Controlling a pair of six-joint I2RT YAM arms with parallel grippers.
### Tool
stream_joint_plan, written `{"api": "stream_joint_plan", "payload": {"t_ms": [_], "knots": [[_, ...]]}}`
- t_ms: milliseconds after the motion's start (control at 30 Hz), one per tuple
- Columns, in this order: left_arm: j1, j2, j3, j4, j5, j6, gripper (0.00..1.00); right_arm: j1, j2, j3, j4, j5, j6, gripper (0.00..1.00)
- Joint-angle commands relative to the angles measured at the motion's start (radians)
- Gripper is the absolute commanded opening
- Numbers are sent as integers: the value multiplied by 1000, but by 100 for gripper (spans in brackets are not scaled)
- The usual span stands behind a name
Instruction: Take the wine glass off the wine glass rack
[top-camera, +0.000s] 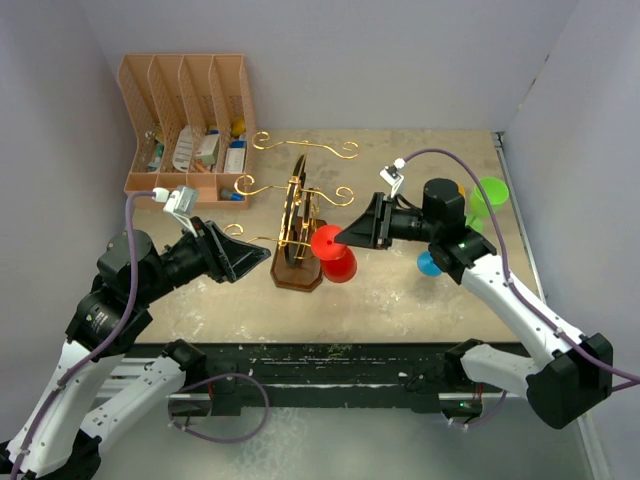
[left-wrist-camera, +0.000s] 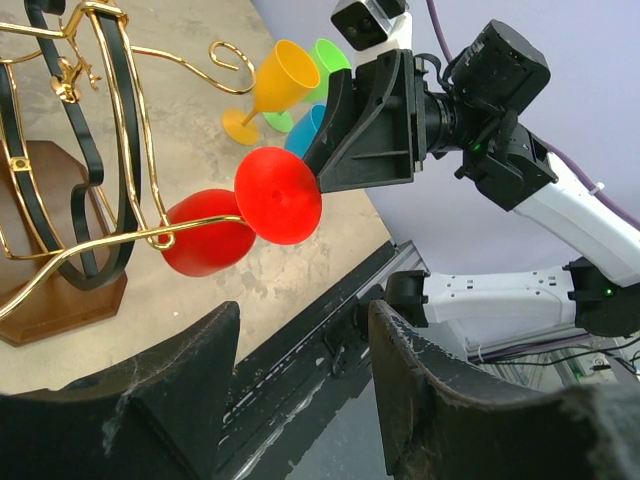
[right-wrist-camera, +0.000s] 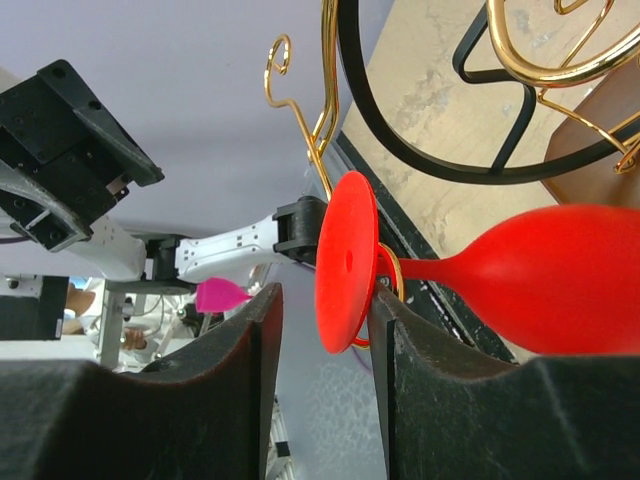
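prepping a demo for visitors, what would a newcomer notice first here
The bright red wine glass hanging from a gold arm of the wine glass rack at mid-table, its foot between the open fingers of the right gripper. Next, the peach file organiser in the far left corner.

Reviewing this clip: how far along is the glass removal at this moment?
Done: the right gripper is at the red wine glass, open jaws straddling its round foot. In hand: clamping that foot; a gap beside it shows no grip yet. Left: the stem hangs in a curl of the gold wire rack with dark wooden base, so the glass must be drawn off. The left gripper hovers open, holding nothing.
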Motion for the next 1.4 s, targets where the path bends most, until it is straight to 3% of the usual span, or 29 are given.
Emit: {"api": "stream_joint_plan", "payload": {"t_ms": [0, 267, 933, 1367], "knots": [[-1, -7, 20, 9, -14, 20, 58, 10, 2, 30, 68, 15, 20, 40], [-1, -14, 23, 4, -18, 22, 58, 13, 3, 38, 52, 40, 25, 0], [-1, -7, 37, 5, -5, 13, 58, 11, -126, -25, -100, 120, 67, 0], [-1, -1, 21, 26, 2, 3, 58, 14, -69, -15, 122, -58, 145, 0]]}}
